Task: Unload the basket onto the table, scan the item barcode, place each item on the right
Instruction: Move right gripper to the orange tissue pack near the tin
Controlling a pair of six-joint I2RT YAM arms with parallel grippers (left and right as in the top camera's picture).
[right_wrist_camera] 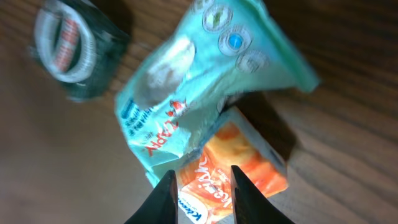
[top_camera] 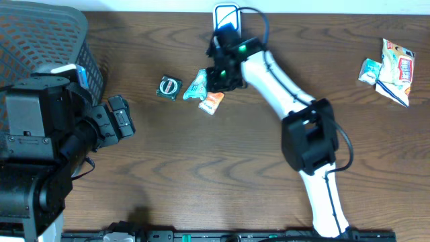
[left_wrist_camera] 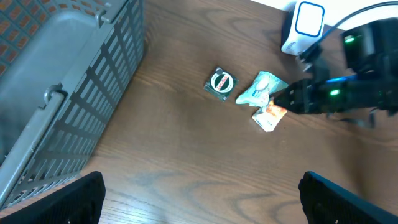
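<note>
The orange packet lies flat on the wooden table, near the far edge at mid-width. Its long axis runs diagonally, with one end toward the near left and the other toward the far right. Its far-left edge tucks just under the teal packet, whose narrow end points to the far side. A dark round-faced item sits just left of the teal one, apart from it.

The right gripper hangs over the orange packet, jaws a narrow gap apart with the packet's print showing between them; I cannot tell whether they pinch it. The white scanner stands beyond, at the far edge. The left gripper sits well off to the left by the basket, jaws spread wide, holding nothing.
</note>
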